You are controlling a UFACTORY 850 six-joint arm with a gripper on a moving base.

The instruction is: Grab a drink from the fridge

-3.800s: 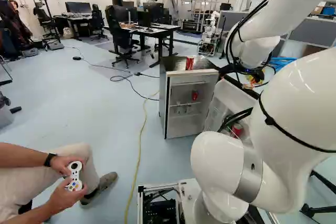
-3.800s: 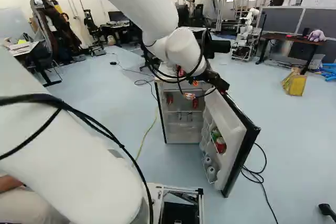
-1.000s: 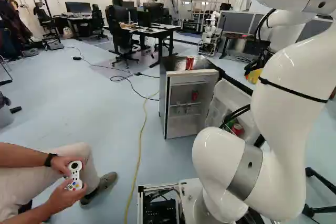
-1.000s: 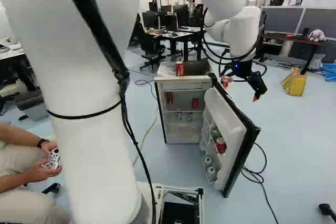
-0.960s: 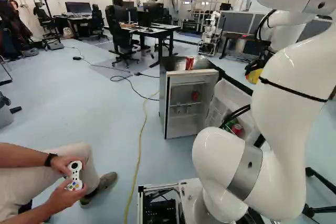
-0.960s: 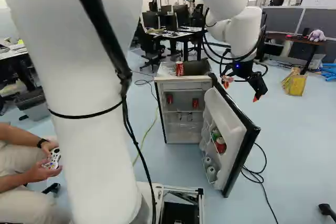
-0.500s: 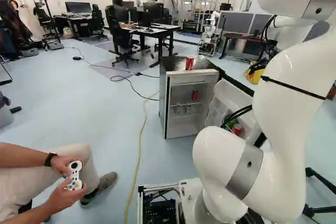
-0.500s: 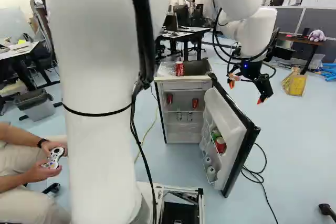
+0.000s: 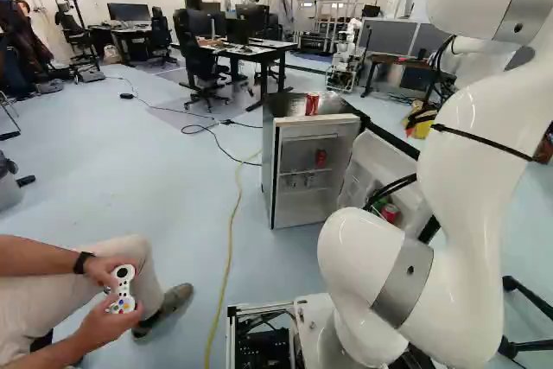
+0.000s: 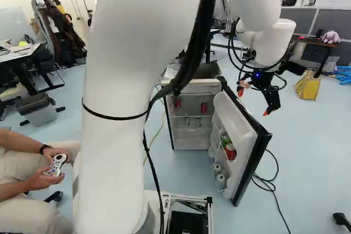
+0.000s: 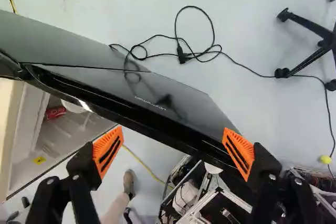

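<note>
Fridge (image 10: 169, 114) as landmark: dark outside, white inside, upright on the floor. Drinks: small red cans, cylindrical, some with pale markings. One upright can (image 9: 312, 104) on top of the fridge. Two more, left can (image 10: 177, 102) and right can (image 10: 204, 107) in the right base view, apart from each other inside the fridge, above a shelf (image 10: 192, 116). Below these, two small, clear-looking items (image 10: 192, 121), exact kind too small to tell.

Door (image 10: 247, 160): swung wide open from the fridge's right side in the right base view. In its upper rack (image 10: 224, 152), a red can (image 10: 230, 150) beside a green item (image 10: 225, 140). In its lower rack, two pale, round-ended containers (image 10: 219, 174), close together.

Gripper (image 10: 254, 101): to the right of the fridge opening in the right base view, near the top of the open door. In the wrist view, gripper (image 11: 173, 150) with fingers spread wide, orange pads (image 11: 108, 151) well apart, and no can between them; the door's black edge across the gap, contact not possible to tell.

Beyond the fridge, in the left base view: another robot (image 9: 346, 54) and a desk (image 9: 259, 51). On the floor to the fridge's left, a yellow cable (image 9: 232, 239).
</note>
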